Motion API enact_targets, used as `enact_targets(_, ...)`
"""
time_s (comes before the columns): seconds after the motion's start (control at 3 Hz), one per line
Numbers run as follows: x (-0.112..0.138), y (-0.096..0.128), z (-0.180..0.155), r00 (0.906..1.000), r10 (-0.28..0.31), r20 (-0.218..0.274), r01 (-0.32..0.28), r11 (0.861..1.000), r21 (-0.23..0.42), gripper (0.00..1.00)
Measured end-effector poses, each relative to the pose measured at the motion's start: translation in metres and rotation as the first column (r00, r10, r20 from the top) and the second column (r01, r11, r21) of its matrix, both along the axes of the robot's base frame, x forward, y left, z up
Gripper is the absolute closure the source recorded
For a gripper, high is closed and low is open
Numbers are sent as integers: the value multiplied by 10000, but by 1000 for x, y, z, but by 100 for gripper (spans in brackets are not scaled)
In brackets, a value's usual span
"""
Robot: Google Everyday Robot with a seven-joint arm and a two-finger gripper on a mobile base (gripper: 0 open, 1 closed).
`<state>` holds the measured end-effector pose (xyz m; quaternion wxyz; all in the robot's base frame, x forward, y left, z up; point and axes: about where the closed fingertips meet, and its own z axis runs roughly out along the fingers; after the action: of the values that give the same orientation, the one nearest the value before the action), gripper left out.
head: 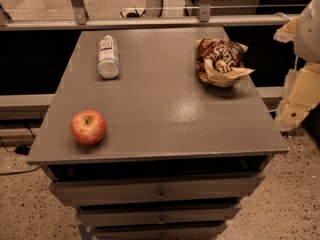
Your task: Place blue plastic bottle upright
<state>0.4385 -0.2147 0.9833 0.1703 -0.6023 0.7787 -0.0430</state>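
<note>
A broad grey flat-topped counter [165, 114] fills most of the view, with a stack of grey drawers [160, 196] under its front edge and a pale metal rail [150, 21] running behind its far side. The robot's cream-and-white pincer [296, 101] hangs off the counter's right side, beyond the edge and above the speckled floor, well apart from everything on the top; it is fully open, and it touches nothing on the counter. In the far right part of the counter sits a crumpled brown-and-cream snack bag [221, 61], bunched and open towards the right. Across from it, in the far left part, the small clear plastic bottle with a white-and-bluish label [108, 57] lies flat on its side (not upright), its length running from the near side to the far side, the narrower end pointing to the rail. Near the front left corner, well apart from the bottle, a round red-and-yellow apple [88, 127] rests with its stem dimple turned upwards.
</note>
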Motion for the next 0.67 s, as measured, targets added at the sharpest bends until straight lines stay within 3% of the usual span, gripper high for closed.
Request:
enact_targets(0.33,0,0,0,10000,0,2,0,10000,0,0)
enact_targets(0.67,27,28,1,9997,195,129,-202,9985,509,0)
